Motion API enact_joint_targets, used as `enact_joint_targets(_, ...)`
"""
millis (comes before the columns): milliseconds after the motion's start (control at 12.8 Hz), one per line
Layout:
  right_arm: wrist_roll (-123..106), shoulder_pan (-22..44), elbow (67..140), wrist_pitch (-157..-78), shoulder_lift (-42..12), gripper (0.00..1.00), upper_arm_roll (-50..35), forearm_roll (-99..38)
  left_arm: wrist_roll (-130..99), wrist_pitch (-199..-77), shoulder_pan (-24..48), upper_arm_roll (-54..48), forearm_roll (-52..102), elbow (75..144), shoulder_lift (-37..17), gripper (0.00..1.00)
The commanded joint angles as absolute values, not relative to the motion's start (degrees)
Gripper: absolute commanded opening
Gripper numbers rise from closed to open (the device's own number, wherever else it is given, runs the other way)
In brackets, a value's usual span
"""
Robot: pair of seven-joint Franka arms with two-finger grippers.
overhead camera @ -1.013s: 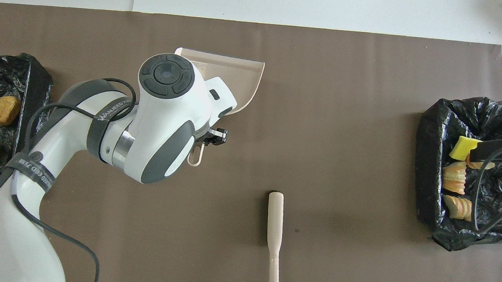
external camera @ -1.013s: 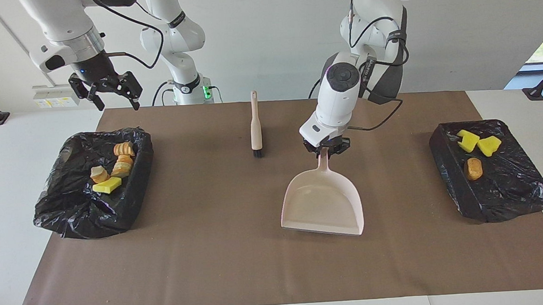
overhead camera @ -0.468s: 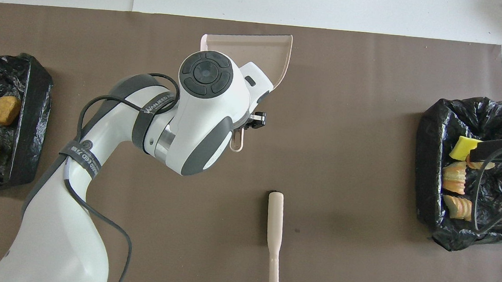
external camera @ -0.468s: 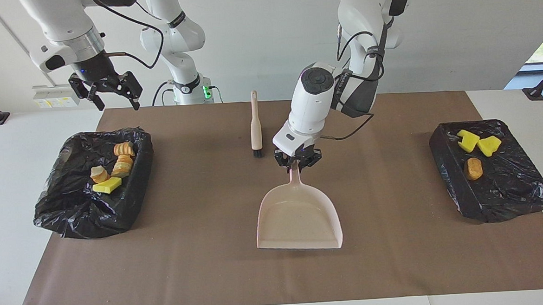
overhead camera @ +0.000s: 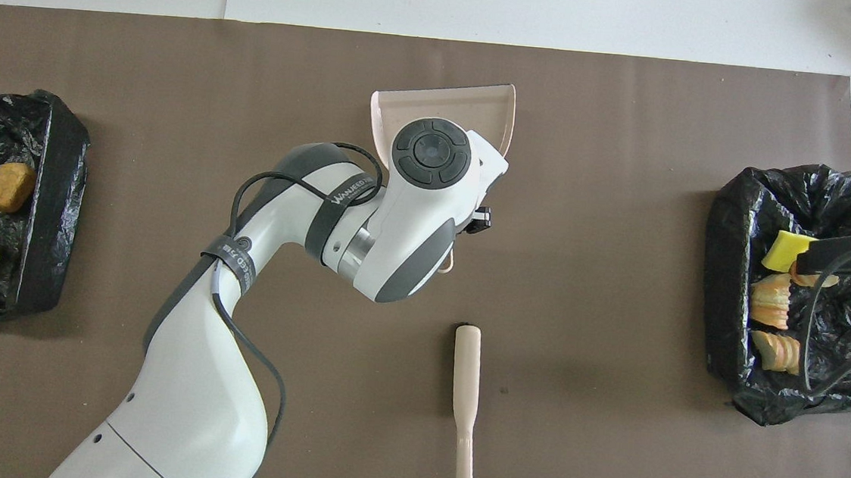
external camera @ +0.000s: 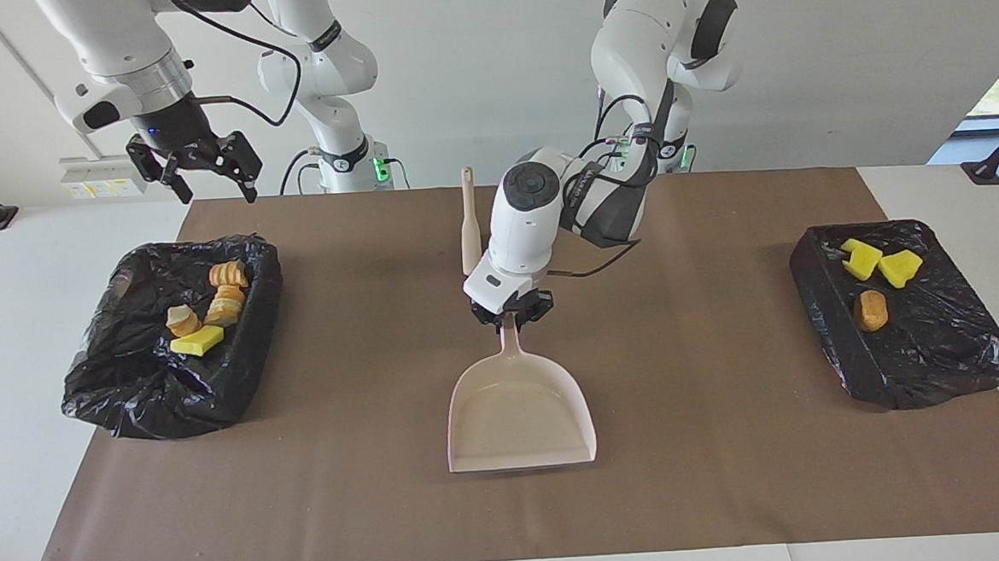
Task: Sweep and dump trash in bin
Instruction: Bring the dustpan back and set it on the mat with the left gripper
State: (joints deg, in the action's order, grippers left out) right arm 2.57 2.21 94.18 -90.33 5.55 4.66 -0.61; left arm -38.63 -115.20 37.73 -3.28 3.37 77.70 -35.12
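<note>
The trash is lying in two black-lined bins, none of it showing on the brown mat: yellow sponge bits and a brown lump are sitting in the bin at the left arm's end, while tan slices and another yellow sponge piece are resting in the bin at the right arm's end. The pink dustpan is sitting empty over the middle of the mat, between the two bins and well apart from each, its handle pointing toward the robots and its open mouth facing away from them. The left gripper is clamping the upper part of that handle, fingers closed tight on it, so the pan's long axis is running straight out from the gripper. The brush is lying just beside the arm, nearer to the robots than the pan, its long axis also running toward and away from them, bristle end farther out. The right gripper is hanging in the air with its fingers spread wide and nothing in them, right over its own bin, waiting. Judging by this, the pan is probably being set down at the centre; there is open mat all round it, and the brush is the nearest obstacle.
</note>
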Motion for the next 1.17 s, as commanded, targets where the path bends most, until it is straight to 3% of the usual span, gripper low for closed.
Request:
enact_joint_targets(0, 1.23, 2.11, 95.27, -90.09, 6.68, 1.0, 4.57, -0.62, -41.04, -114.96, 39.73, -2.11, 2.55, 77.78, -35.24, 0.0)
enact_joint_targets(78, 1.14, 2.11, 95.27, -90.09, 6.68, 1.0, 4.57, -0.62, -41.31, -115.31, 40.94, -2.02, 2.37, 78.31, -35.24, 0.0)
enact_joint_targets(156, 1.23, 2.11, 95.27, -90.09, 6.68, 1.0, 4.57, -0.62, -41.4, -115.23, 41.04, -2.02, 2.29, 78.75, -35.16, 0.12)
enact_joint_targets(234, 1.23, 2.11, 95.27, -90.09, 6.68, 1.0, 4.57, -0.62, -41.4, -115.14, 41.04, -1.93, 2.37, 78.84, -35.16, 0.36)
enact_joint_targets(312, 1.23, 2.11, 95.27, -90.09, 6.68, 1.0, 4.57, -0.62, -41.48, -115.4, 41.04, -1.93, 2.29, 78.84, -35.16, 0.87)
enact_joint_targets(390, 1.23, 2.11, 95.27, -90.09, 6.68, 1.0, 4.57, -0.62, -41.4, -115.49, 40.78, -1.85, 1.94, 78.84, -35.16, 1.0)
enact_joint_targets(779, 1.23, 2.11, 95.27, -90.09, 6.68, 1.0, 4.57, -0.62, -40.78, -115.23, 39.99, -1.85, -2.72, 80.32, -32.63, 1.0)
enact_joint_targets(1091, 1.23, 2.11, 95.27, -90.09, 6.68, 1.0, 4.57, -0.62, -30.45, -114.87, 33.69, -0.62, -2.81, 93.74, -17.1, 1.0)
